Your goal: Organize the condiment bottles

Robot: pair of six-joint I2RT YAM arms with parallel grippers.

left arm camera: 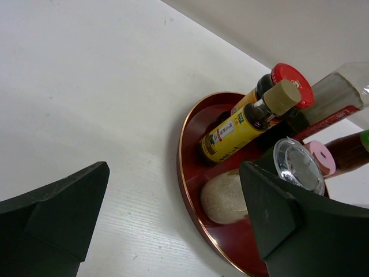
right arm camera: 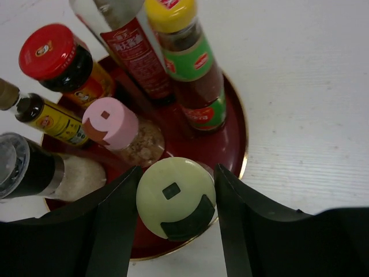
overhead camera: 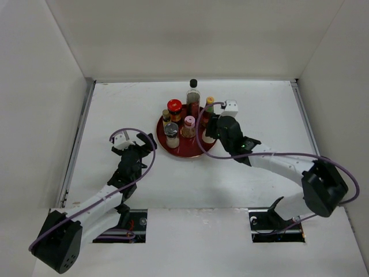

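While its dark matte fingers (right arm camera: 115, 225) press both sides of the smooth round cap, the right gripper (right arm camera: 177, 170) clamps the cream shaker (right arm camera: 176, 199) at the right rim of the glossy dark-red tray (right arm camera: 237, 138). Packed upright beside it:
- pink-capped shaker (right arm camera: 109, 122)
- grey-capped shaker (right arm camera: 23, 167)
- red-lidded jar (right arm camera: 49, 49)
- tan-capped sauce bottle (right arm camera: 49, 118)
- yellow-capped sauce bottle (right arm camera: 190, 63)
- tall clear bottle (right arm camera: 127, 40)

The left gripper (left arm camera: 173, 167) hovers left of the tray, fingers wide apart. The white table (left arm camera: 86, 86) spreads wide to the left and near side.
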